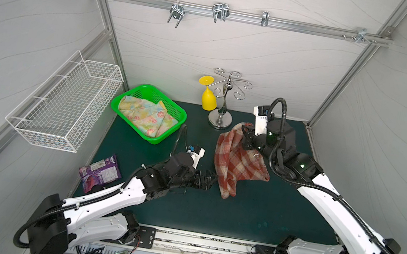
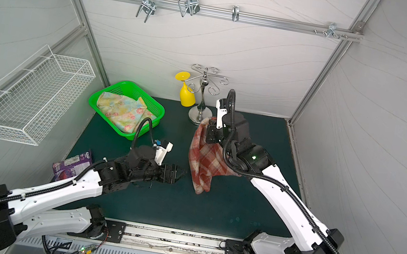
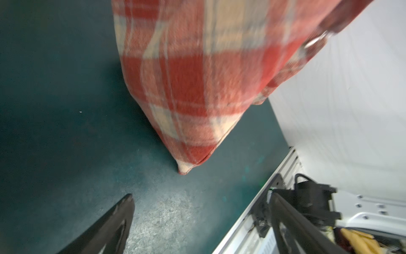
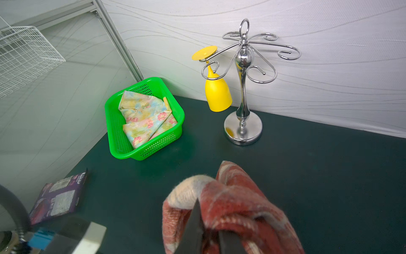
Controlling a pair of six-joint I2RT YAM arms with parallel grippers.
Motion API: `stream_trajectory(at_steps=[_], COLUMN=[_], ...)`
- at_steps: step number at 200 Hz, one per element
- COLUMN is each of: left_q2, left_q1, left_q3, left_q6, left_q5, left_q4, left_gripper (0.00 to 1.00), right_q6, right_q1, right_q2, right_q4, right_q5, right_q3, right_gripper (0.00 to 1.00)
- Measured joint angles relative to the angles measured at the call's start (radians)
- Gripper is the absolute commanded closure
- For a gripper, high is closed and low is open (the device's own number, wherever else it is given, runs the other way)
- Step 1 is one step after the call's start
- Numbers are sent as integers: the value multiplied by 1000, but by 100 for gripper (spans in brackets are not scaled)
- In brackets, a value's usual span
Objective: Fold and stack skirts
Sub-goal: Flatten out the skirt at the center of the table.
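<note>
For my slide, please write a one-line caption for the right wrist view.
The right gripper is shut on the plaid skirt, while the flowered skirt lies in the green basket.

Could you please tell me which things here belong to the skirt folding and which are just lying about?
Job: plaid skirt, hanging from the shut right pincer; floral skirt in the green basket; open left pincer.
Lying about: purple snack wrapper; yellow cup hanging on the chrome stand; white wire basket.

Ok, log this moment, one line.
right gripper: shut on red-brown plaid skirt | left gripper: open, empty | pale floral skirt: in green plastic basket
</note>
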Motion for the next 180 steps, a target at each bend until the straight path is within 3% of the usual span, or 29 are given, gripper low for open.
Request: stream_trajectory(at_steps=[113, 180], left_q2=[375, 571], left_q1=[-138, -151], left_q3=[-104, -50], left_q6=[50, 66], left_q5=[-79, -97], left_q4=[463, 585], left_gripper=[16, 54], right_q6=[-13, -12], right_q1=[-60, -71], right_q2=[-3, -15], right_q4=[-26, -34], right_q5=[-15, -32], right_q3=[19, 24], right_gripper=[85, 84])
